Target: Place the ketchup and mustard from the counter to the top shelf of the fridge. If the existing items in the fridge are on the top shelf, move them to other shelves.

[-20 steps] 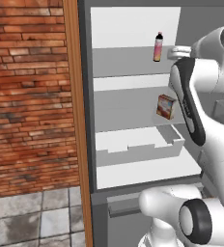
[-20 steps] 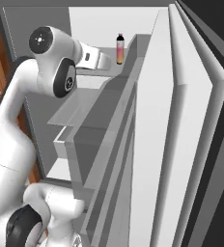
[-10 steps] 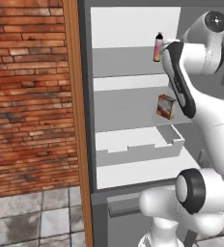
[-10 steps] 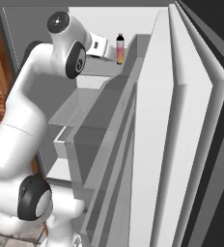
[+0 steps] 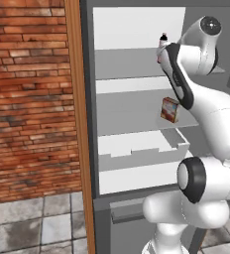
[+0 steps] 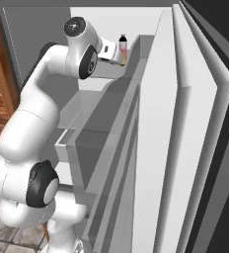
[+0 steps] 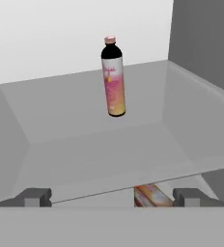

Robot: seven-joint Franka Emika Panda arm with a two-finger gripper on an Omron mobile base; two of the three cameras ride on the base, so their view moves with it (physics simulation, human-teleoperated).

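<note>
The fridge (image 5: 137, 30) stands open. One existing item, a pink bottle with a light pink cap (image 7: 113, 79), stands upright on the top shelf (image 7: 65, 120), toward its back. My gripper (image 7: 111, 198) is open at the shelf's front edge, level with the bottle and short of it, with nothing between its fingertips (image 7: 34, 197). From the right, the same gripper (image 6: 114, 52) hangs just left of the bottle (image 6: 122, 48). The other existing item, a reddish-brown box (image 5: 170, 109), sits on the shelf below and shows below the top shelf's front edge. Ketchup, mustard and counter are out of view.
A white drawer tray (image 5: 142, 149) lies under the box's shelf. A wooden panel (image 5: 75, 99) and a brick wall (image 5: 28, 99) border the fridge on the left. The open door's shelves (image 6: 185, 128) rise at the right. The fridge's grey side wall (image 7: 201, 43) stands close to the bottle.
The arm has swung up and in, so the hand now sits at the top shelf's front, facing the pink bottle. Bottle and box have not moved. The gripper stays open.
</note>
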